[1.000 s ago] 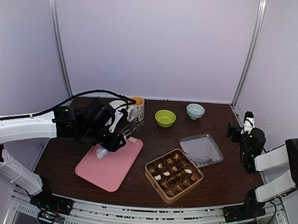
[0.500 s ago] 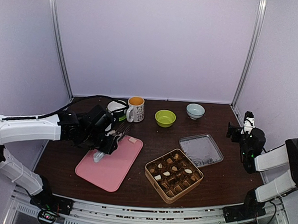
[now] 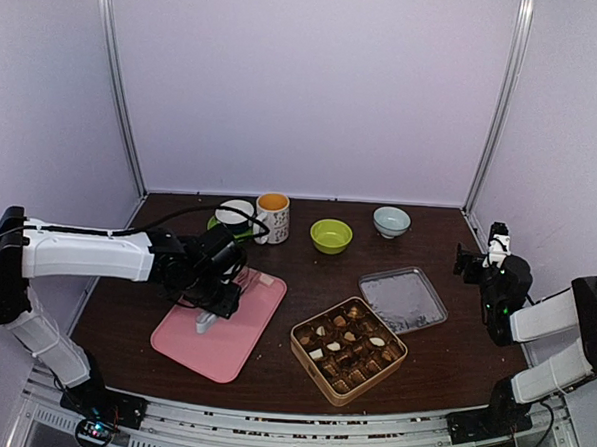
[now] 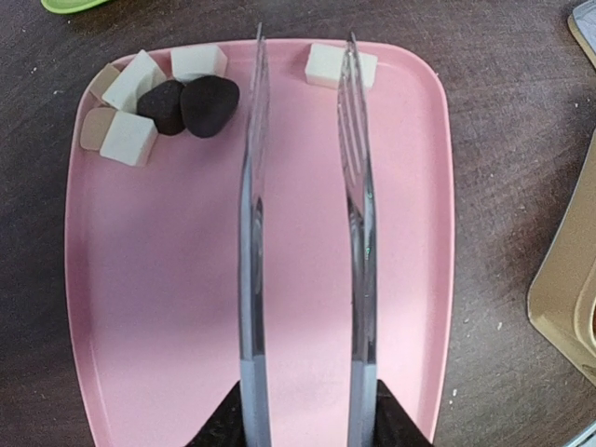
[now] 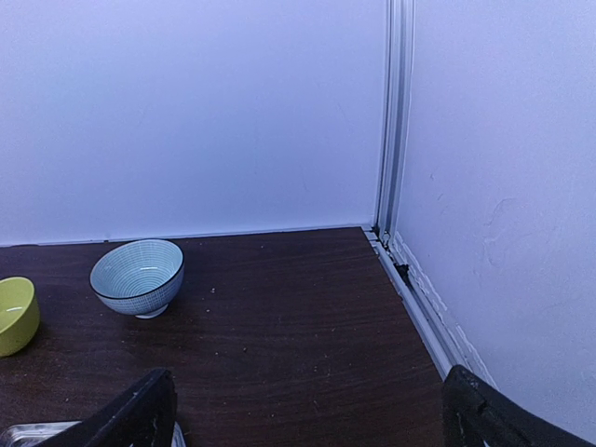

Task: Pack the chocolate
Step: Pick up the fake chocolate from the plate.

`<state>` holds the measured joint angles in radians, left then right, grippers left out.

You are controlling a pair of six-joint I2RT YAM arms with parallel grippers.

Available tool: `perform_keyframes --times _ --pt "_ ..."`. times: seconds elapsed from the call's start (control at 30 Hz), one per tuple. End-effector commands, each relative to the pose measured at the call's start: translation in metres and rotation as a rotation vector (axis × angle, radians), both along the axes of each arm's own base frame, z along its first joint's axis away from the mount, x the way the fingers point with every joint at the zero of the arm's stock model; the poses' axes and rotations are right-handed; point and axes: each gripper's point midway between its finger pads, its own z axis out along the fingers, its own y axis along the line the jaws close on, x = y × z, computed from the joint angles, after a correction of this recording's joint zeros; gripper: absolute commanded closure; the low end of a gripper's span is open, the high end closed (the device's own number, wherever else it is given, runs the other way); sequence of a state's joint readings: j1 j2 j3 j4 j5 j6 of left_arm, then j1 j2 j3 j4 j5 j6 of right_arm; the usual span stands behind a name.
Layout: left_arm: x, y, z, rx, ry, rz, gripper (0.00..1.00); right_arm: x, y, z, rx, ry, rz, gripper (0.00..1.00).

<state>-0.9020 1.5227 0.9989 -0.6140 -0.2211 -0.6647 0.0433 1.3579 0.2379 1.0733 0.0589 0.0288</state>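
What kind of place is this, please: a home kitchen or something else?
Probably a robot test cell, not a kitchen: silver metal posts frame plain pale walls around a dark brown wooden table, and two white-and-black robot arms are mounted at its near edge.

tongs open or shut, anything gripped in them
Open, nothing gripped. The blades of the tongs stand apart over the pink tray; a white chocolate lies loose at one blade's tip.

pink tray (image 4: 168,307); chocolate (image 4: 207,104) dark brown, cream, tan; bowl (image 5: 138,275) blue-hatched.
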Motion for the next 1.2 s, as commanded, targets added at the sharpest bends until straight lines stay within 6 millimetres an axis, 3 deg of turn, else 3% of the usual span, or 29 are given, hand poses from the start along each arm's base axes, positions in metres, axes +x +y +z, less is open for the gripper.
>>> perform_keyframes --times 0.0,0.17,0.6,1.17 --pt "0.012 -0.017 0.011 -0.056 -0.014 0.003 0.61 0.003 -0.001 0.008 -0.002 -0.025 -0.001 0.0" --pt "0.013 -0.025 -0.003 -0.048 0.02 -0.01 0.6 0.003 -0.001 0.008 -0.003 -0.025 0.0 0.0" --pt "0.02 -0.036 -0.01 -0.051 0.033 -0.035 0.51 0.003 -0.001 0.008 -0.003 -0.026 -0.001 0.0" --pt "0.033 -0.037 -0.023 -0.062 0.07 -0.045 0.52 0.003 -0.001 0.008 -0.002 -0.025 -0.001 0.0"
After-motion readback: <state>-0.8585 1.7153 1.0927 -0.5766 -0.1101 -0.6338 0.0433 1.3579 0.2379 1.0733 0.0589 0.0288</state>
